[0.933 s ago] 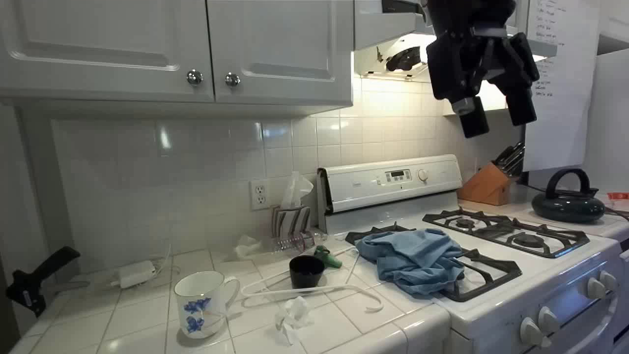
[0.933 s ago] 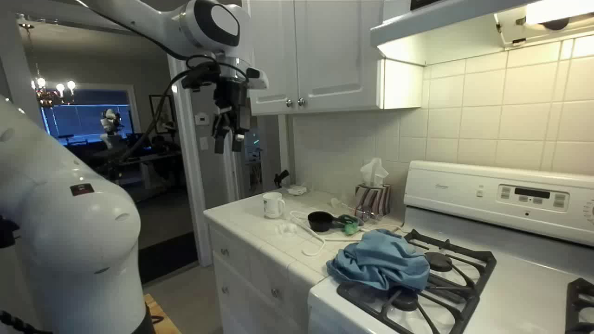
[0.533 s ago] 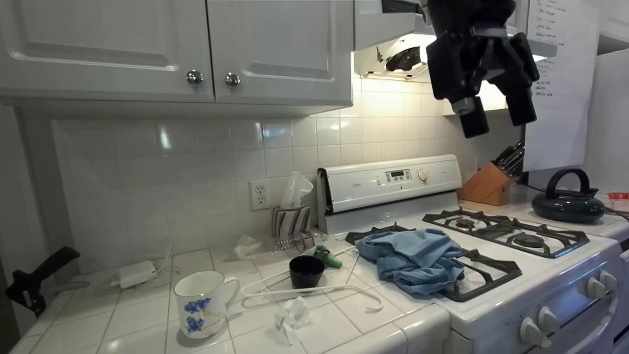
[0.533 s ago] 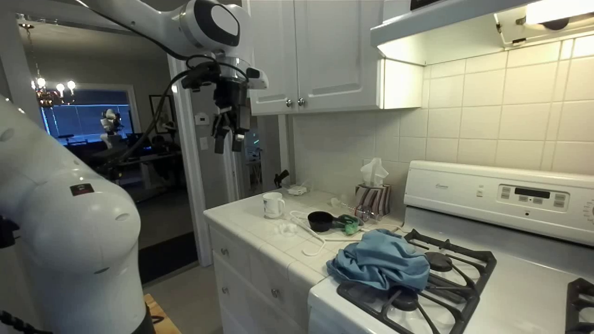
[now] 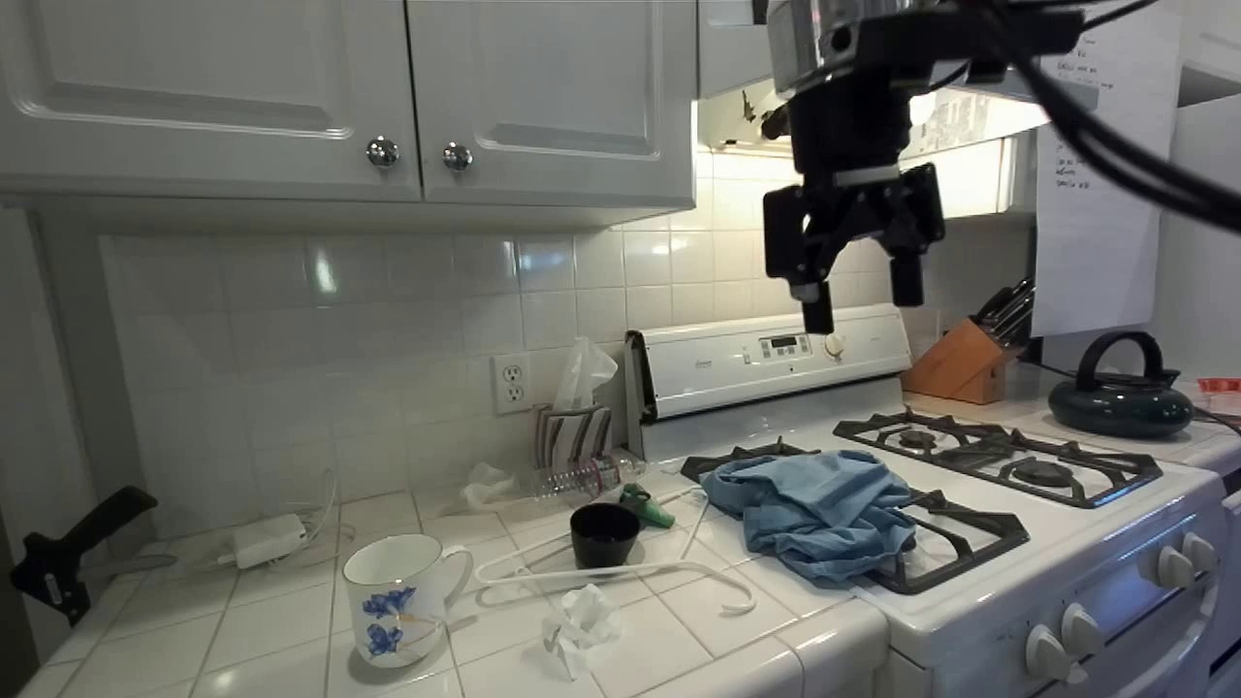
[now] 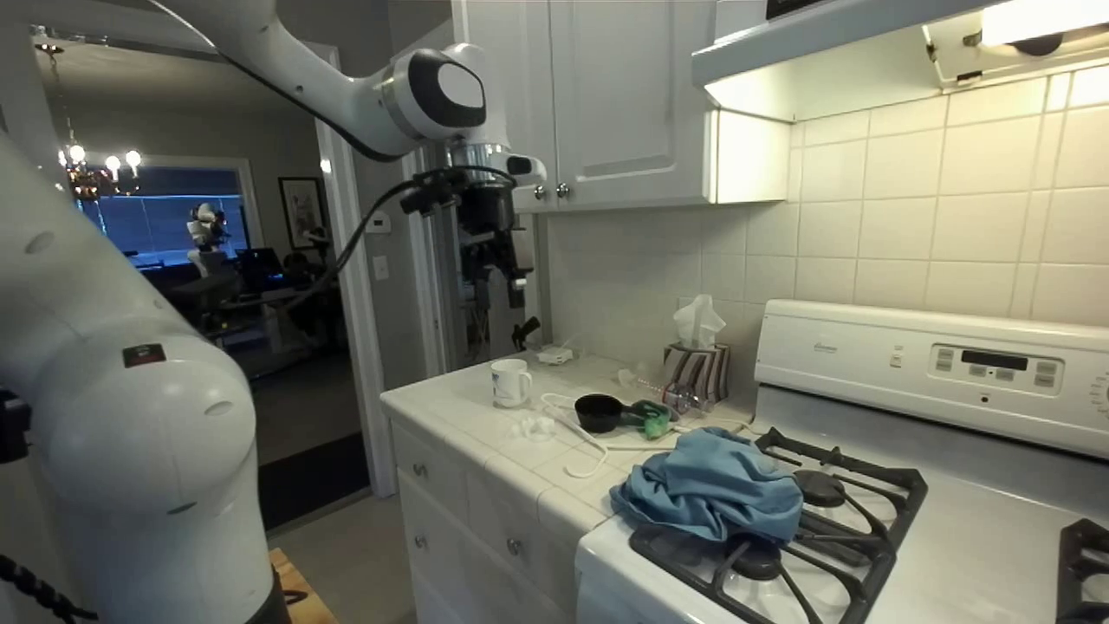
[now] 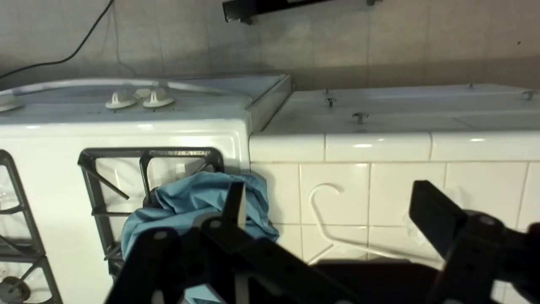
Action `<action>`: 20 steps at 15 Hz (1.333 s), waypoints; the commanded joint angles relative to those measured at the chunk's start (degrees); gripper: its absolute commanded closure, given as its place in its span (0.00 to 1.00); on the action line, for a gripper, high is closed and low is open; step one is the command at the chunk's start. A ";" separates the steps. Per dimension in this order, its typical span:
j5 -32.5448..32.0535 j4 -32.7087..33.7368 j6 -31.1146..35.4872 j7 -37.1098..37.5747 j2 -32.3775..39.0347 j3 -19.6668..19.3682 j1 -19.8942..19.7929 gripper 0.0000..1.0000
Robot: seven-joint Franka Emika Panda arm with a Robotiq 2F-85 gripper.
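1. My gripper [image 5: 863, 302] hangs high, fingers [image 7: 434, 215] spread wide, holding nothing.
2. The blue cloth [image 5: 810, 514] lies bunched on the left side of the stove [image 5: 1066, 545], right of the white hanger [image 5: 659, 567].
3. I judge no grasp is done yet.

In the wrist view, my fingers [image 7: 436, 215] are hiding parts of the blue cloth [image 7: 181, 207] and hanger [image 7: 335, 242]. In an exterior view, the handwriting [image 5: 1072, 176] is looking too small to read.

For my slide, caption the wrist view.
Open, empty gripper; beyond, a hanger on the counter and a cloth mostly on the stove.
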 commanded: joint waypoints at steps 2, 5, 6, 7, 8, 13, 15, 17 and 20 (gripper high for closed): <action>-8.98 3.85 12.10 4.34 14.36 -1.10 -2.96 0.00; -14.27 8.81 15.89 9.13 23.77 -2.15 -3.31 0.00; -15.67 10.56 15.03 12.35 26.20 -2.43 -2.87 0.00; -12.72 5.32 15.52 7.53 20.02 -4.09 -1.56 0.00; -12.99 6.47 15.55 8.17 22.13 -4.55 -1.25 0.00; -12.98 6.37 15.52 8.10 21.40 -4.91 -0.79 0.00; -13.32 6.13 17.68 6.84 22.10 -5.00 -0.64 0.00; -11.86 6.52 26.61 1.04 25.80 -5.72 0.16 0.00; -10.99 10.26 38.14 -4.37 34.27 -5.89 1.60 0.00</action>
